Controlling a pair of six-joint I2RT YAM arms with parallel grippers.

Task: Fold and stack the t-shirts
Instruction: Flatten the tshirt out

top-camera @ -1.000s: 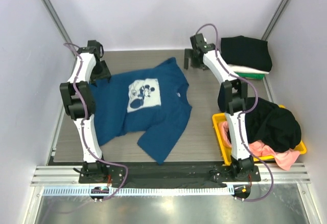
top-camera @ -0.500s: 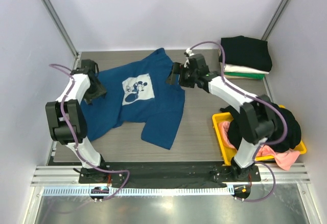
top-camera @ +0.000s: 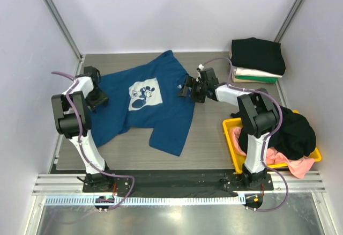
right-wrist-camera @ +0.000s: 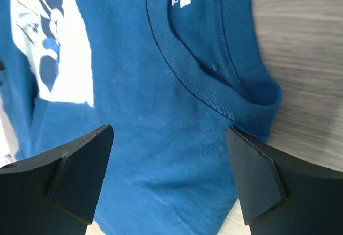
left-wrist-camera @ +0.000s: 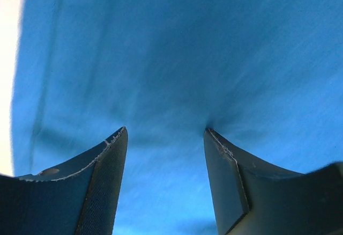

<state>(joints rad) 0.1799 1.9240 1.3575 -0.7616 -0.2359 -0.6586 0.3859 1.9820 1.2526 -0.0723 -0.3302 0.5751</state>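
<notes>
Dark blue t-shirt (top-camera: 161, 111) cloth lies under both pairs of fingers, and both are spread apart, gripping nothing: the left fingers (left-wrist-camera: 102, 181) press low at its left side, and the right fingers (right-wrist-camera: 80, 176) are over the collar (right-wrist-camera: 214, 93). The shirt lies front upward and wrinkled on the desk (top-camera: 209, 133). If one pair pinches only a thin fold, I think it could slip, and the pull would drag the shirt crooked.
</notes>
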